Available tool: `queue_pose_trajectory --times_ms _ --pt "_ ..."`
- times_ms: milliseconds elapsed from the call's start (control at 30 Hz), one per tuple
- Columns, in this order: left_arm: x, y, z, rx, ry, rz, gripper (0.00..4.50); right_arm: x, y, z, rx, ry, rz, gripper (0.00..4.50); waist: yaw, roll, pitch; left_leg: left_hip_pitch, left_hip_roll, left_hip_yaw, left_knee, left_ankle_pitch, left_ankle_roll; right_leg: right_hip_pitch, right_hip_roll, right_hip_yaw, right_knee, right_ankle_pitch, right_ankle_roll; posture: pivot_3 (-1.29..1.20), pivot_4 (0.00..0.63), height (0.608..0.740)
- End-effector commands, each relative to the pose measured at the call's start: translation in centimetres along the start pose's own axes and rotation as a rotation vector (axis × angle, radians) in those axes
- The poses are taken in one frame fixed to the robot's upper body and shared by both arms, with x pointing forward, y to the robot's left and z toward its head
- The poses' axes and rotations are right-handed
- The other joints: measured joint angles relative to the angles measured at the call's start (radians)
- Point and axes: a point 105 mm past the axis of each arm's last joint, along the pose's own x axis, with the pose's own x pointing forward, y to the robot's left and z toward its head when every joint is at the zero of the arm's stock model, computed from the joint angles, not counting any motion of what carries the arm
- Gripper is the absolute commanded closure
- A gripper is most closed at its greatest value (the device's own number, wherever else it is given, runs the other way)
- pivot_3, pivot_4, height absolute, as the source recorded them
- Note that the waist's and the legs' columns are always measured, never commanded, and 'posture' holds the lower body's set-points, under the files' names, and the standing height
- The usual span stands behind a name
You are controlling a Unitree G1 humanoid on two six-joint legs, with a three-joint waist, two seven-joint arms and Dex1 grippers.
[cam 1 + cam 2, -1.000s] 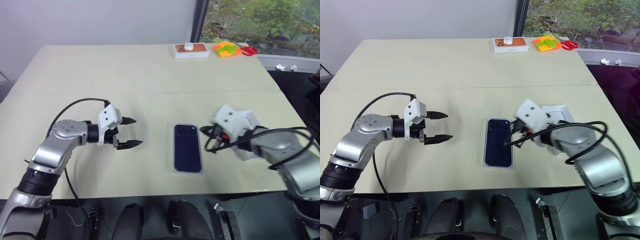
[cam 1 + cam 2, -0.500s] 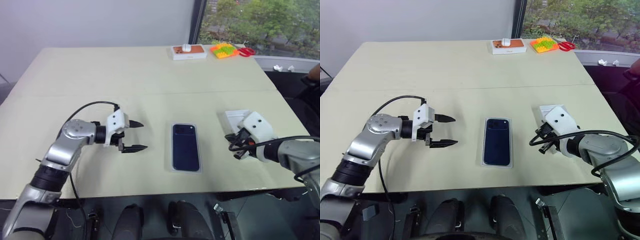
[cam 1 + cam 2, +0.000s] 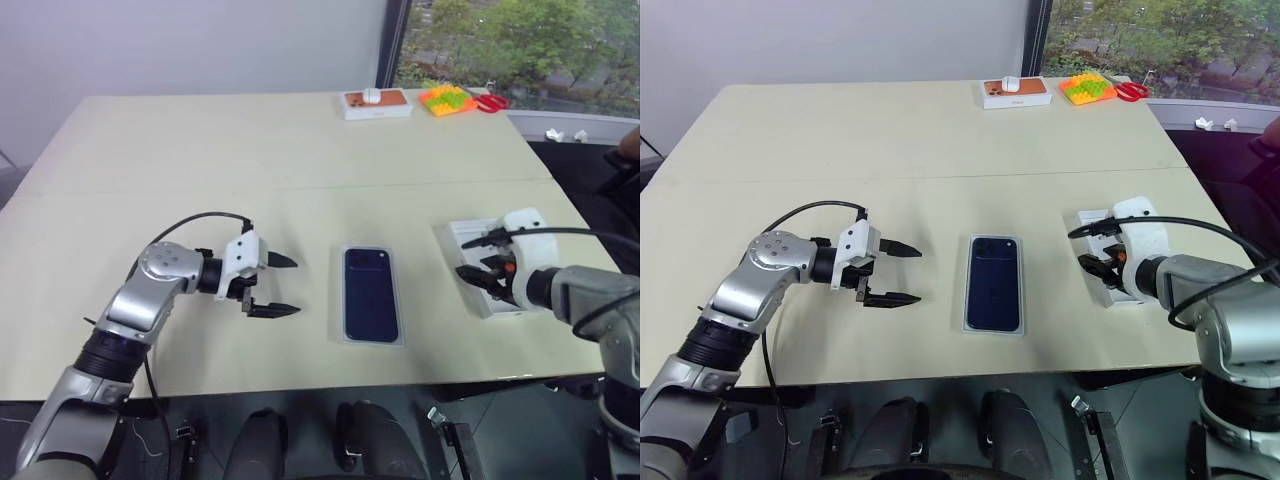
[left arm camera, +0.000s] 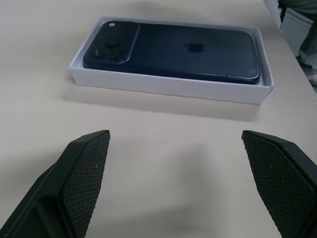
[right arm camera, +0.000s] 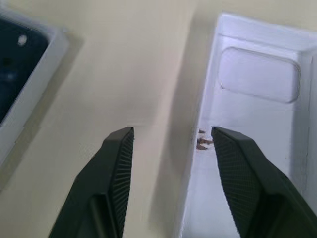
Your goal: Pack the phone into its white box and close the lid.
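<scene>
Straddling lid (image 5: pixel 257 148) edge, right gripper (image 5: pixel 171 136).

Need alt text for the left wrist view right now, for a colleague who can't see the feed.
The phone lies back up inside the white box on the table, camera block at one end. The left end effector is open and empty, short of the box.

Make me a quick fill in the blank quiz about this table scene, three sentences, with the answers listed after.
1. The phone lies inside the white ____, camera side up.
2. The left gripper has its fingers ____ and holds nothing.
3. The right gripper straddles the left wall of the upturned ____, whose white inside shows an oblong recess.

Missing words: box; open; lid
</scene>
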Motion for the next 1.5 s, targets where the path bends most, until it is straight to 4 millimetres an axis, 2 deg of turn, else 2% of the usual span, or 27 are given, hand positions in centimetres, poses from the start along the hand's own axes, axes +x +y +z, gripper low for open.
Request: queue_pose_trajectory --times_ms 33,300,400,500,533,633,733,800,867,967,1067,1200,1367,1500 --pt "0.0 0.2 0.8 0.039 -0.014 0.004 0.0 0.2 -1.6 -0.2 0.069 0.021 -0.07 1.87 0.0 0.0 0.0 0.0 0.0 0.0 0.0 0.0 0.0 0.0 0.0 0.0 0.0 0.0 0.0 0.0 0.15 0.74" --pt "-0.1 -0.1 0.8 0.02 -0.028 0.017 0.0 1.4 -2.5 -1.4 0.139 0.108 -0.074 1.87 -0.001 0.0 0.0 0.0 0.0 0.0 0.0 -0.001 0.002 0.0 -0.001 0.001 0.0 0.0 0.0 0.0 0.15 0.74" --pt "-0.1 -0.1 0.8 0.016 -0.03 0.024 0.0 1.4 -2.3 -1.3 0.13 0.11 -0.059 2.68 -0.005 0.0 0.0 0.0 0.0 0.0 0.0 -0.001 0.002 0.0 0.0 0.001 0.0 0.0 0.0 0.0 0.15 0.74" --pt "-0.1 -0.1 0.8 0.012 -0.033 0.029 0.0 1.4 -2.1 -1.1 0.118 0.111 -0.051 4.12 -0.006 0.0 0.0 0.0 0.0 0.0 0.0 -0.001 0.002 0.0 0.0 0.001 0.0 0.0 0.0 0.0 0.15 0.74" --pt "-0.1 -0.1 0.8 0.01 -0.033 0.031 0.0 1.4 -2.1 -1.1 0.117 0.108 -0.048 4.48 -0.006 0.0 0.0 0.0 0.0 0.0 0.0 -0.001 0.002 0.0 0.0 0.001 0.0 0.0 0.0 0.0 0.15 0.74" --pt "-0.4 0.1 0.7 0.002 -0.031 0.049 0.0 1.1 -2.0 -0.4 0.113 0.079 -0.047 4.48 -0.006 0.0 0.0 0.0 0.0 0.0 0.0 -0.001 0.002 0.0 0.0 0.001 0.0 0.0 0.0 0.0 0.15 0.74" --pt "-1.4 1.1 0.5 -0.009 -0.024 0.109 0.0 -0.5 -1.7 2.9 0.096 -0.069 -0.026 4.48 -0.015 0.001 0.0 0.0 0.0 0.0 0.0 -0.001 0.002 -0.001 0.0 0.001 0.0 0.0 0.0 0.0 0.15 0.74" --pt "-2.0 1.9 0.2 -0.018 -0.015 0.154 0.0 -1.8 0.0 5.5 0.078 -0.199 0.074 4.48 -0.022 0.001 0.001 0.0 0.0 0.0 0.0 -0.001 0.002 -0.001 0.0 0.001 0.0 0.0 0.001 0.0 0.15 0.74" --pt "-2.8 2.8 -0.3 -0.026 0.002 0.207 0.0 -3.3 2.9 7.7 0.089 -0.351 0.277 4.48 -0.024 0.001 0.0 0.0 0.001 0.0 -0.001 -0.001 0.002 -0.001 0.0 0.001 0.0 0.0 0.001 0.0 0.15 0.74" --pt "-3.7 4.1 -0.7 -0.045 0.003 0.281 0.0 -4.8 6.6 8.9 0.15 -0.497 0.56 4.48 -0.021 0.001 0.0 0.001 0.003 -0.001 -0.002 -0.001 0.002 -0.001 0.002 0.0 0.0 0.0 0.0 0.0 0.15 0.74" --pt "-4.6 5.6 -1.1 -0.066 -0.005 0.369 0.0 -3.9 10.7 8.2 0.361 -0.546 0.789 4.48 -0.02 0.0 0.0 0.0 0.006 -0.001 -0.002 -0.001 0.002 -0.001 0.001 -0.001 0.001 0.0 0.0 0.0 0.15 0.74" --pt "-5.0 6.1 -2.0 -0.072 0.019 0.407 0.0 -2.8 14.9 6.5 0.556 -0.473 0.908 4.48 -0.017 0.001 0.0 -0.002 0.005 0.001 -0.001 -0.001 0.002 -0.006 -0.003 0.001 0.007 0.0 0.0 0.0 0.15 0.74" --pt "-5.1 6.3 -2.2 -0.076 0.012 0.419 0.0 -4.3 18.7 6.6 0.814 -0.345 1.072 4.48 -0.026 0.001 0.0 -0.003 0.001 0.003 0.0 -0.001 0.002 -0.007 -0.007 0.003 0.007 0.001 0.001 0.0 0.15 0.74" --pt "-4.7 6.2 -2.1 -0.071 0.012 0.415 0.0 -3.2 20.8 5.5 0.994 -0.221 1.058 4.48 -0.028 0.0 0.0 -0.001 0.003 0.003 0.0 -0.001 0.002 -0.006 -0.002 0.005 0.007 0.001 0.002 0.0 0.15 0.74"
